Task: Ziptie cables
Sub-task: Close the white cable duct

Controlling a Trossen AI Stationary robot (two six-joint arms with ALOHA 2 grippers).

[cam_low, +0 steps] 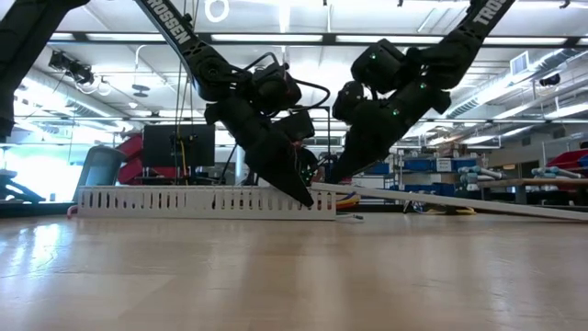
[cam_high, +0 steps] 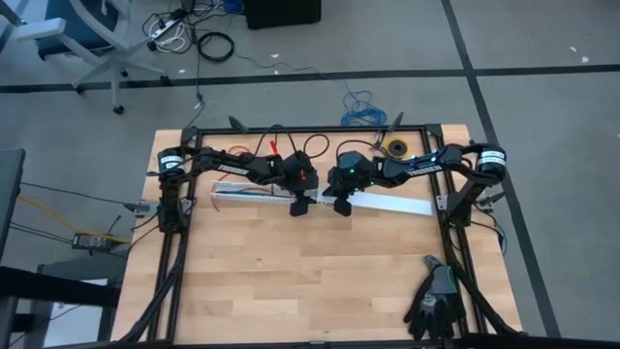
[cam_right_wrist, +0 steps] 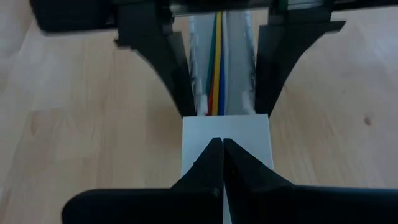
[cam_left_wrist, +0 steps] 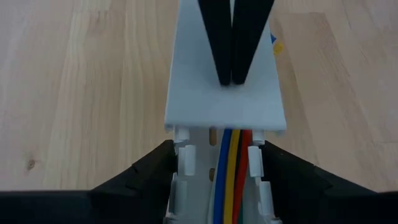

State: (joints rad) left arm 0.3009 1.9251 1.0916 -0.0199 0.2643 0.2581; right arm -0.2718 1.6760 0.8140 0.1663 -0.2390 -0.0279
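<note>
Fingers of the left gripper (cam_left_wrist: 211, 180) straddle the slotted white plastic channel (cam_low: 207, 202) of coloured cables (cam_left_wrist: 231, 174); the right gripper (cam_right_wrist: 222, 163), pinched shut, presses the flat white lid (cam_right_wrist: 227, 134). Next, I'd judge: lowering it squarely.

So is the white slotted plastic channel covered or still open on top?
Open at the left hand: the white slotted plastic channel shows coloured cables, and the flat white cover strip ends there.

"TROSSEN" in white capitals on both dark arm links, left arm (cam_low: 175, 32) and right arm (cam_low: 487, 11); nothing else legible.
</note>
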